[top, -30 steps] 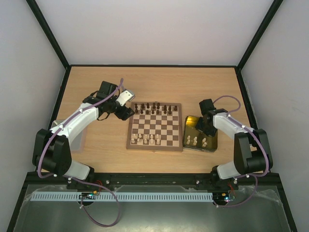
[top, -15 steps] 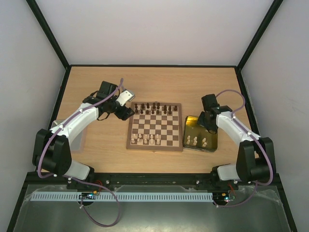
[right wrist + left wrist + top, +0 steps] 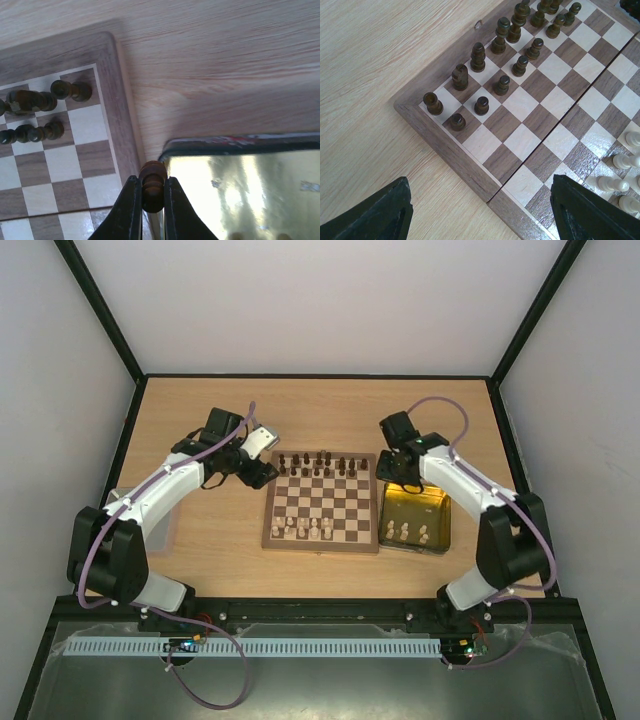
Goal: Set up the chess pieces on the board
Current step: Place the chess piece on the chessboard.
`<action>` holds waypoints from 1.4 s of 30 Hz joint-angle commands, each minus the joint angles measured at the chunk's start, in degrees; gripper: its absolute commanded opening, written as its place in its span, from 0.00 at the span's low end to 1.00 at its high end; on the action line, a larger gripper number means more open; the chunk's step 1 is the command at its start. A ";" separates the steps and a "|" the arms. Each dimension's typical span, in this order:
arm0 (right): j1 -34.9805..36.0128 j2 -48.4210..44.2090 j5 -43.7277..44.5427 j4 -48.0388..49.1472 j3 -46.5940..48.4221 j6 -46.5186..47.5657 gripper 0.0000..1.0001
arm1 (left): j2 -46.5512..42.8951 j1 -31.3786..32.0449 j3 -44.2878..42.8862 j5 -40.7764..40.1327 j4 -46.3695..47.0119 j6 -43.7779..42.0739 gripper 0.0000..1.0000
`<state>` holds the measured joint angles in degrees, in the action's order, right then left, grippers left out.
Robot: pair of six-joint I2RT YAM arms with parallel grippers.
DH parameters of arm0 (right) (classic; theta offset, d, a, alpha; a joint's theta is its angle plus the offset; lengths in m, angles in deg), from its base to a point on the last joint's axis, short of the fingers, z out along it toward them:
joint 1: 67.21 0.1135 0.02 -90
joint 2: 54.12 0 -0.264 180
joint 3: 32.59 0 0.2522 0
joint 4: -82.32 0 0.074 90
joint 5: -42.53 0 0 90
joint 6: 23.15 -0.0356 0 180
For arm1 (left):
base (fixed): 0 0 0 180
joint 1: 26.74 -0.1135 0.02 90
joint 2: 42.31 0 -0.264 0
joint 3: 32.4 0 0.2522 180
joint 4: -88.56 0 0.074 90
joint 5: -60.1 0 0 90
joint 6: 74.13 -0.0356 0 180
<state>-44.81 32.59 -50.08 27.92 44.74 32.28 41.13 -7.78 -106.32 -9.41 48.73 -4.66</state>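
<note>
Even brightness, glare on tray (image 3: pixel 250 175)

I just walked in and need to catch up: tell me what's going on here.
The right gripper is shut on a dark brown turned wooden chess piece, holding it between the far right edge of the checked brown-and-cream wooden chessboard and a shiny gold rectangular tray, where pale cream pieces wait. The left gripper hangs open by the board's far left corner. Dark pieces line the far rows; a few pale ones stand on the near side.
</note>
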 commanded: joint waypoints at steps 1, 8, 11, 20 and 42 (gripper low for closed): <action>1.51 5.64 -0.16 0.70 3.48 -0.50 0.02 | -0.38 0.13 -0.07 -0.14 -0.21 -0.03 0.77; 3.36 11.81 -1.30 2.12 8.01 -1.19 0.02 | -0.29 0.11 0.00 -0.12 -0.33 -0.12 0.77; 3.98 13.74 -1.09 1.41 10.49 -1.16 0.02 | -0.32 0.12 0.08 -0.13 -0.30 -0.12 0.77; 5.42 17.77 -1.77 0.69 14.38 -1.43 0.02 | -0.36 0.13 0.07 -0.04 -0.30 -0.23 0.77; 5.82 21.94 -1.79 0.69 15.55 -1.49 0.02 | -0.02 0.09 0.09 -0.02 -0.06 -0.23 0.77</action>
<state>-39.35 53.75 -52.36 29.32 59.26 31.43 41.13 -7.78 -106.32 -9.43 48.73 -4.69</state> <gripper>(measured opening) 0.046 0.765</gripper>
